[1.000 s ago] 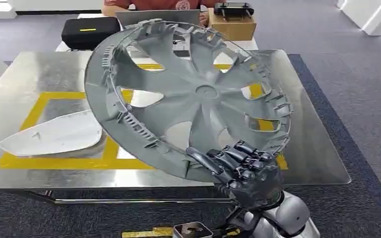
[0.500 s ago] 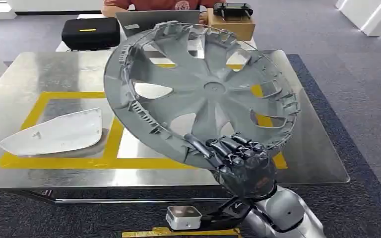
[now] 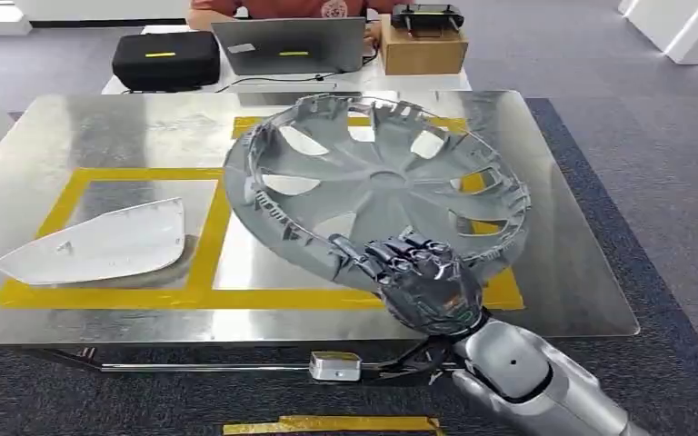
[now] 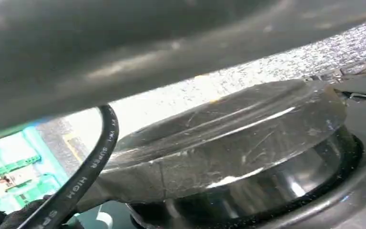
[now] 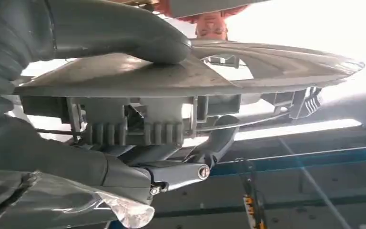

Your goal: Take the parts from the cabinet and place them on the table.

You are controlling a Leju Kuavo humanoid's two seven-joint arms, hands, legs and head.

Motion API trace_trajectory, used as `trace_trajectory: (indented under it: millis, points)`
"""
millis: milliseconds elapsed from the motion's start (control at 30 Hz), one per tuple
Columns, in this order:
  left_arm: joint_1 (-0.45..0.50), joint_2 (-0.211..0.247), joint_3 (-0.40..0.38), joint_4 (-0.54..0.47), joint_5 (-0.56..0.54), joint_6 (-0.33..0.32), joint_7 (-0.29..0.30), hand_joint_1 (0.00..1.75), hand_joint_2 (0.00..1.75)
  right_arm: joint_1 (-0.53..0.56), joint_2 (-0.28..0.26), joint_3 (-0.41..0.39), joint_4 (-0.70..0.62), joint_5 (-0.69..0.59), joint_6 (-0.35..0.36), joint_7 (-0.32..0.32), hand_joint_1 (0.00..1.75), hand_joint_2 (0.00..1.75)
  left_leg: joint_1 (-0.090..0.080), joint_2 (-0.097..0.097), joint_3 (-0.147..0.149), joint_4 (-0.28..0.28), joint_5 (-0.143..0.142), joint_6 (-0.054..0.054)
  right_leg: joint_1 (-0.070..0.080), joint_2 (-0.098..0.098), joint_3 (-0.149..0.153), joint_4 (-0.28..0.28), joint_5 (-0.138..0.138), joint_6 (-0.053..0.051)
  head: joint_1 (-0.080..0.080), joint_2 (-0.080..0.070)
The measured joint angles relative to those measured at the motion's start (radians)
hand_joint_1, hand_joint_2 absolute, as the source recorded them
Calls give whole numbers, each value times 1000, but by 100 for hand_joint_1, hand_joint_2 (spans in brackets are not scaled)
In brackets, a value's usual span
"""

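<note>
Right hand (image 3: 427, 289) grips the near rim of a grey wheel cover (image 3: 377, 186), thumb pressed on one face and fingers (image 5: 219, 138) curled over the ribbed edge; the right wrist view shows this clamp edge-on. The cover is held over the right half of the steel table (image 3: 73, 136), tilted, with its hollow clip-lined side facing up and toward the camera, the far rim at 12 o'clock raised and the gripped rim at 6 o'clock lowest. Being round, it has no long axis; the hub sits near the middle of the yellow tape frame (image 3: 204, 263). Whether the low rim touches the tabletop cannot be told. At 9 o'clock from the cover, well apart, a white curved panel (image 3: 100, 243) lies flat on the table's left half. Bare steel shows between the two, and toward the table's right edge at 3 o'clock. Beyond the far edge sit a laptop (image 3: 288, 45), black case (image 3: 165, 58) and cardboard box (image 3: 424, 47). Left hand's state: cannot tell from its blurred wrist view.
</note>
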State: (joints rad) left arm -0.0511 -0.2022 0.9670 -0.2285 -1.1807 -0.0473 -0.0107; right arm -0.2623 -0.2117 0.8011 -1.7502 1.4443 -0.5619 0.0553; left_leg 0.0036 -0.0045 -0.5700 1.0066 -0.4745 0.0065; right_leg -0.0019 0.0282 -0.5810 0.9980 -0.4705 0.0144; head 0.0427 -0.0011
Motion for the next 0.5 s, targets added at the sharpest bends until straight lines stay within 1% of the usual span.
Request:
trace_trajectory:
  millis: [300, 500]
  points:
    - [0, 2, 9, -2, -5, -5, 0, 0, 0, -48, -31, 34, 40, -44, 53, 10, 175, 175, 0, 0, -1, 0, 0, 0, 0, 0, -1, 0, 0, 0, 0, 0]
    - [-1, 4, 9, -2, -16, -6, 0, 0, 0, -52, -33, 45, 127, -75, 87, 2, 175, 175, 0, 0, -1, 0, 0, 0, 0, 0, -1, 0, 0, 0, 0, 0]
